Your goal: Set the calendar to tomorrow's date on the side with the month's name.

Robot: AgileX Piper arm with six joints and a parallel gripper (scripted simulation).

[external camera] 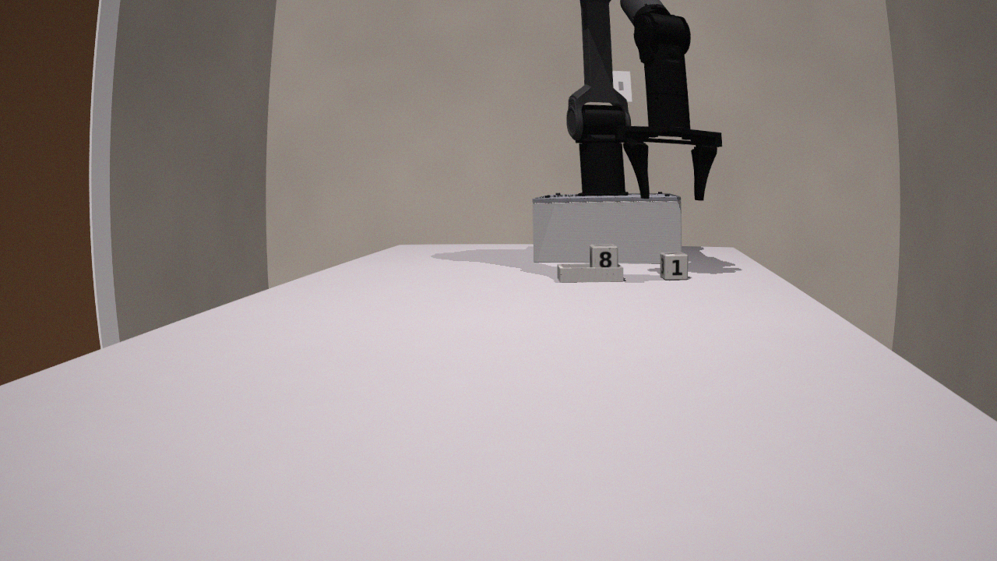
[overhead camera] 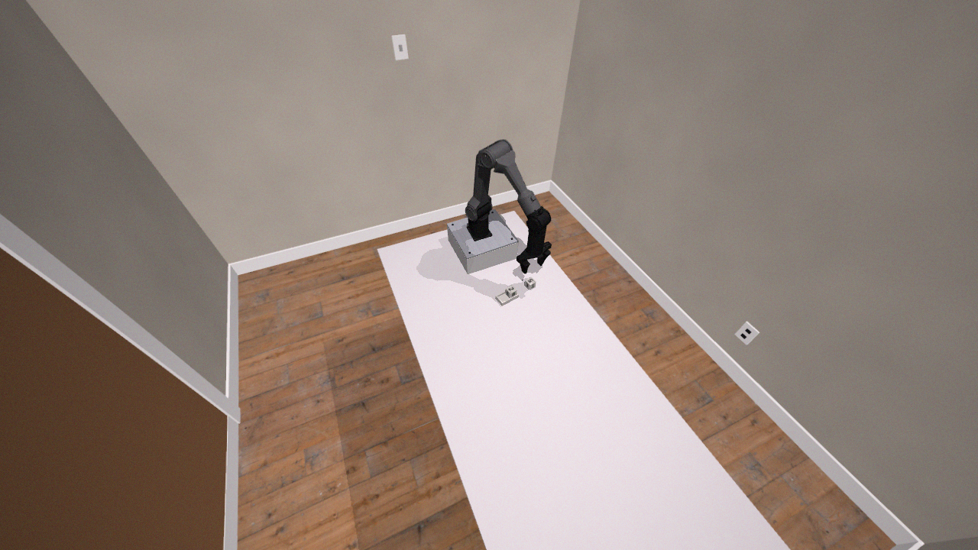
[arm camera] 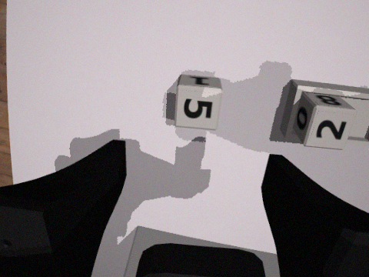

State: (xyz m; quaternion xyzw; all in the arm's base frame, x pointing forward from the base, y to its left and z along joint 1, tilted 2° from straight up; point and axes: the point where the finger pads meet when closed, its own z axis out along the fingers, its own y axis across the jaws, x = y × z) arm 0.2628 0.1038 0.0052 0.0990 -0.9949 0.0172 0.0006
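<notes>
A small grey tray (external camera: 590, 273) lies flat on the white table near the arm's base. One cube (external camera: 604, 256) stands in the tray's right half and shows 8 toward the exterior camera; in the wrist view (arm camera: 328, 125) it shows 2 and 0. The second cube (external camera: 674, 266) stands on the table to the right of the tray and shows 1; in the wrist view (arm camera: 198, 101) it shows 5. My gripper (external camera: 671, 187) is open wide and empty, well above this loose cube. It also shows in the top view (overhead camera: 532, 265).
The arm's grey base block (external camera: 606, 227) stands just behind the tray. The table's right edge runs close to the loose cube. Wooden floor surrounds the table.
</notes>
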